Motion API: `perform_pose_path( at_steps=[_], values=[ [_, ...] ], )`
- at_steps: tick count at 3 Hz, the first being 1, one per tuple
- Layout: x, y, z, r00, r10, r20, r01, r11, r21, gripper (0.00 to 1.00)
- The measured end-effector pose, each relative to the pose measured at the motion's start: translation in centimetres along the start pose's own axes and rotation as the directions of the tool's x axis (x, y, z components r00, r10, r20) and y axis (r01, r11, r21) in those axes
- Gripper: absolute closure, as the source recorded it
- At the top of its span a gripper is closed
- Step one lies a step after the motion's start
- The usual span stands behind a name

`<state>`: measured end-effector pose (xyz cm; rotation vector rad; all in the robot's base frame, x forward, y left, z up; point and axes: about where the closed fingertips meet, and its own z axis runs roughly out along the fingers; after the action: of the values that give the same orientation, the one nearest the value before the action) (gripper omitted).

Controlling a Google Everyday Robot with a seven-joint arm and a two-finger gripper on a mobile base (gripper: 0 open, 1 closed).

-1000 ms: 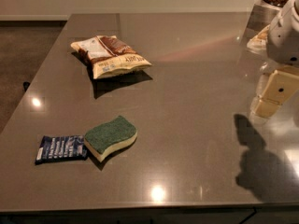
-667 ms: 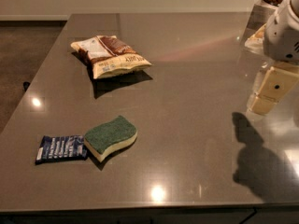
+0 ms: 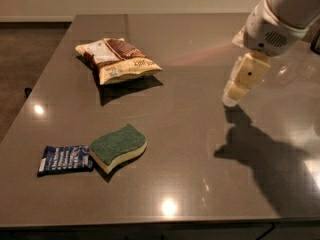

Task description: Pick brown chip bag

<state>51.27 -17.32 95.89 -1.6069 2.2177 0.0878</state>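
Brown chip bag (image 3: 117, 60): one, far left on the table (image 3: 200, 149).
Green sponge (image 3: 118, 147): one, near front.
Blue packet (image 3: 65, 159): one, beside the sponge.
Tool (image 3: 232, 95): one, right side, above the table; grip open.

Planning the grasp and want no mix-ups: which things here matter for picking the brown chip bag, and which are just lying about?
For the job: chip bag, far left on the table; gripper, hovering off to its right, apart from it.
Lying about: sponge; blue packet beside it.
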Motion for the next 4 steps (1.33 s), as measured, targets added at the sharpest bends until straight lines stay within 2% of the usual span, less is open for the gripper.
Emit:
perform_pose_path(
  at_steps=[1, 2, 3, 4],
  values=[
    [-3.8, -2.6, 2.9, 0.998, -0.004, 0.063, 0.004, 1.0000, 0.009, 0.00],
    [-8.0, -4.6, 5.3, 0.993, -0.039, 0.114, 0.035, 0.9987, 0.038, 0.00],
    [-12.5, -5.8, 7.9, 0.983, -0.077, 0.167, 0.071, 0.9966, 0.043, 0.00],
    [-16.2, -6.3, 11.2, 0.977, -0.110, 0.185, 0.110, 0.9939, 0.011, 0.00]
  ],
)
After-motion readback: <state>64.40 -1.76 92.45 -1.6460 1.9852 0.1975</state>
